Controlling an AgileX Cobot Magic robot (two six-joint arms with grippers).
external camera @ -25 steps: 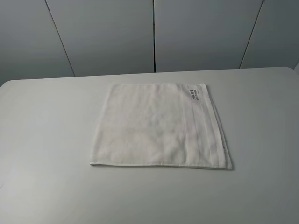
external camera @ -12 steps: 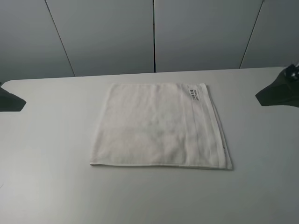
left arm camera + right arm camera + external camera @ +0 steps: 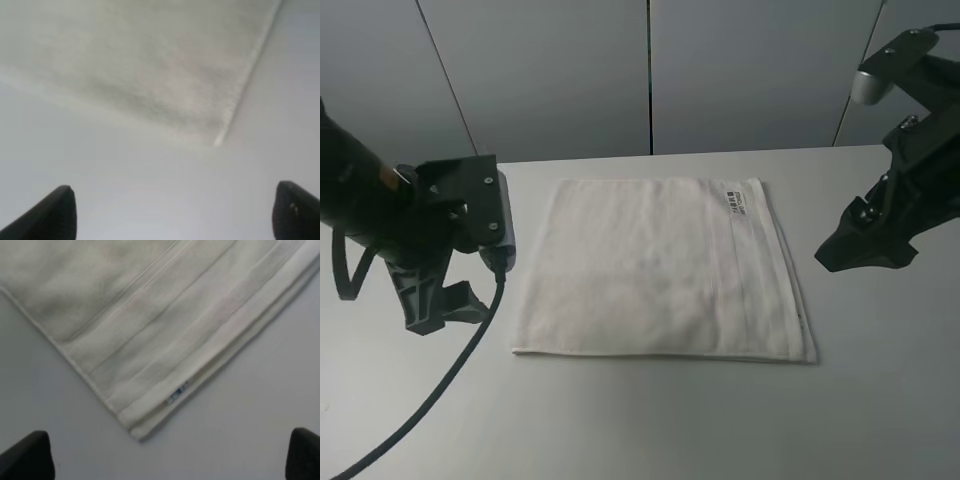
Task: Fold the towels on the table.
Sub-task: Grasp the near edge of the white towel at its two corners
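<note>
The matte white surface (image 3: 640,430) is broad with rounded far corners, and grey wall panels (image 3: 550,70) stand behind it. Near its middle the towel (image 3: 640,275) lies flat: white terry, roughly square, hemmed, with a woven border band (image 3: 765,270) along its right side. The left claw (image 3: 177,220) hangs wide open off the towel's near left corner. The right claw (image 3: 165,460) is spread equally wide beside the right edge. A small label (image 3: 736,199) carries grey print too small to read.
</note>
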